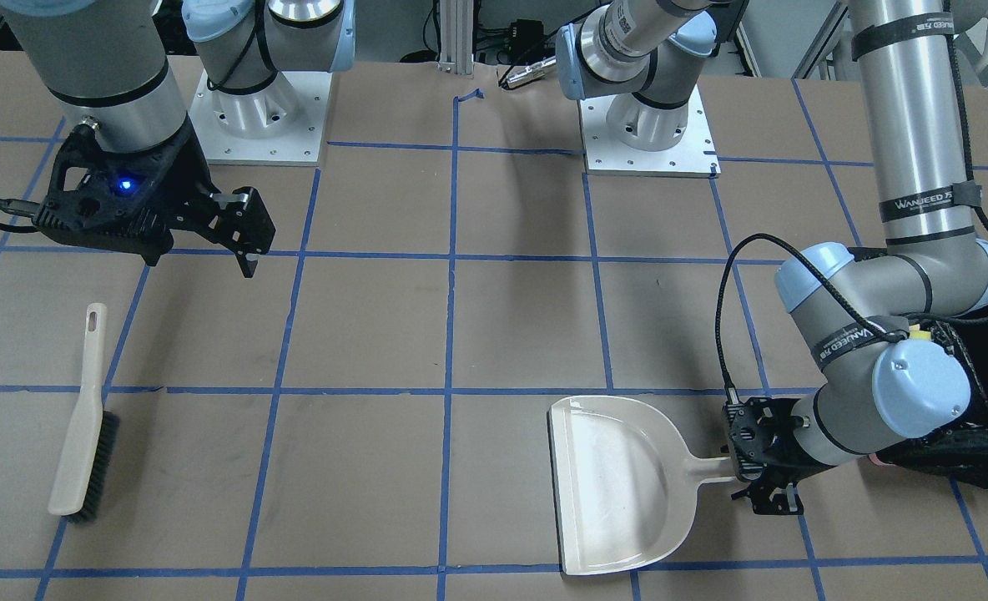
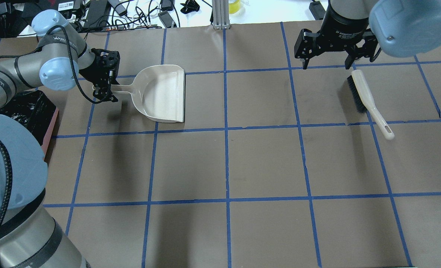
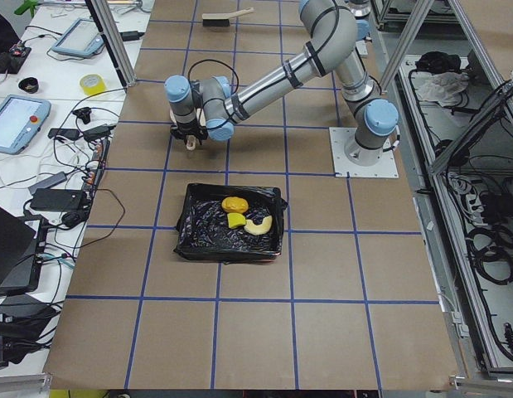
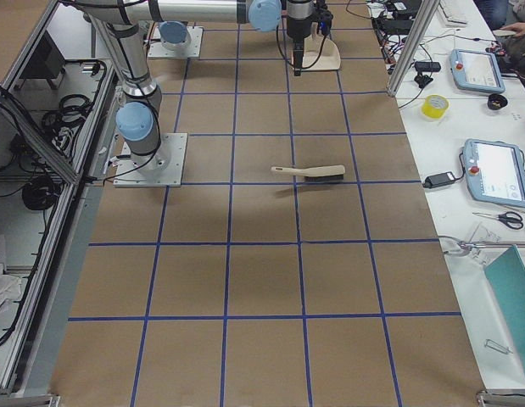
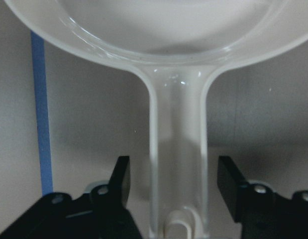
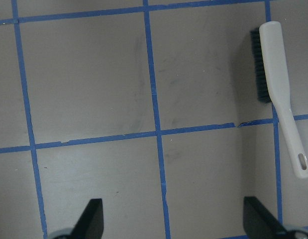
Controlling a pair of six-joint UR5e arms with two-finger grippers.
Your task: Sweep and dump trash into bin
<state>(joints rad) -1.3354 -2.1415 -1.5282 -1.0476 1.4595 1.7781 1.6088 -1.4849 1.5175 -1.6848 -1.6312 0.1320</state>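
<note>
At the left edge of the table (image 2: 265, 160) stands the bin (image 3: 208, 236). All the trash lies inside it, close together: the potato-like lump (image 3: 234, 204), the sponge wedge (image 3: 236, 220) and the croissant piece (image 3: 258, 225). So I judge the dumping done, and the step in hand is to let go of the tools.

Toward the far left corner, the left gripper (image 5: 174, 177) sits low around the handle (image 5: 177, 149) of the dustpan (image 2: 162, 93). Its jaws are parted, one on each side, with a gap to the handle on both sides, so it grips nothing. The pan lies flat and holds nothing.

To leave it well I would lift the gripper straight up, or pull back along the line of the handle, not sideways — a finger could catch the handle and drag the pan.

Toward the far right corner, the right gripper (image 2: 326, 63) hangs above the table, jaws wide apart with nothing between them. It is well clear of the brush (image 2: 365, 96), which lies on the table.
</note>
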